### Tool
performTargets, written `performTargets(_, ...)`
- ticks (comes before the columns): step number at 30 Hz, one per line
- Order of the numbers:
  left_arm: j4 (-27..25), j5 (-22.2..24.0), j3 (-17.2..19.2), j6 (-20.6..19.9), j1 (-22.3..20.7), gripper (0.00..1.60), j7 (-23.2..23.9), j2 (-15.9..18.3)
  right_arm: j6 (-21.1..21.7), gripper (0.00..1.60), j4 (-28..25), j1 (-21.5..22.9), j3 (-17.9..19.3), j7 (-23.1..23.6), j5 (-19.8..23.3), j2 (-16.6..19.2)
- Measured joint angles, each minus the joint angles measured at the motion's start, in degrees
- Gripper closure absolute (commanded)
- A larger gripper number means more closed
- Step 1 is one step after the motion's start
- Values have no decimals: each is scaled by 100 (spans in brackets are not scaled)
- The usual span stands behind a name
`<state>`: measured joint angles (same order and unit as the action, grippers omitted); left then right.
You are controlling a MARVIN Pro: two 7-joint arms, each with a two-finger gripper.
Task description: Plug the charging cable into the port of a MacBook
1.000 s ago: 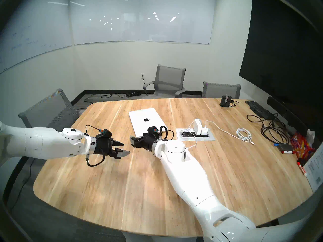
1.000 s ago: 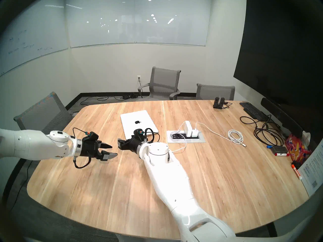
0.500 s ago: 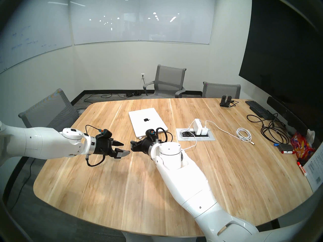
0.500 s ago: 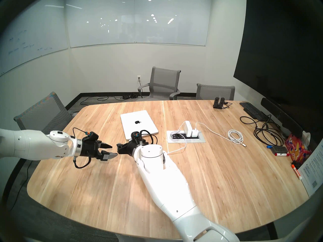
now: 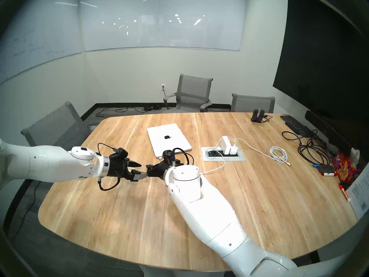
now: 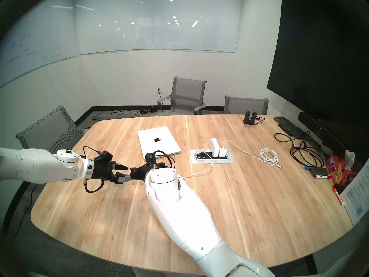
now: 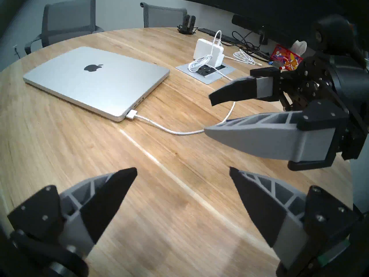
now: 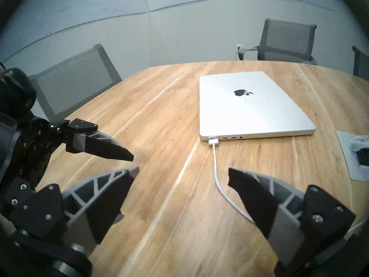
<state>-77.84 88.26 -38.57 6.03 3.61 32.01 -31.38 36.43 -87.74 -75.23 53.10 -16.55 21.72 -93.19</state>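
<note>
The MacBook [image 5: 168, 137] lies closed on a wooden table [image 5: 123, 200] among grey chairs [image 5: 189, 93].

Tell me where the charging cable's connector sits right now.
In the right wrist view, the charging cable's connector sits at the MacBook's near left corner, against the endmost port of its side edge. The cord trails back across the table, near the open right tool.

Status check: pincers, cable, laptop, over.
Both pincers, left and right, open, empty. Charging cable connector seated at MacBook end port. Nothing blocking.
</note>
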Motion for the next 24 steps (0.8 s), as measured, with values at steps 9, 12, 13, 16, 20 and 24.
performTargets(9,0,0,0,0,0,0,-1,0,-115,0,270,103,-93,-411,398,-51)
performTargets(12,-2,0,0,0,0,0,-1,0,-138,0,351,117,-92,-433,420,-60)
performTargets(13,-2,0,0,0,0,0,-1,0,-149,0,398,124,-92,-439,424,-62)
performTargets(16,-2,0,0,0,0,0,-1,0,-168,0,460,138,-92,-428,437,-54)
performTargets(20,-2,0,-4,0,0,0,-1,0,-198,0,463,178,-130,-275,440,42)
performTargets(24,-2,-1,-4,0,0,0,-1,0,-209,0,462,195,-134,-160,440,148)
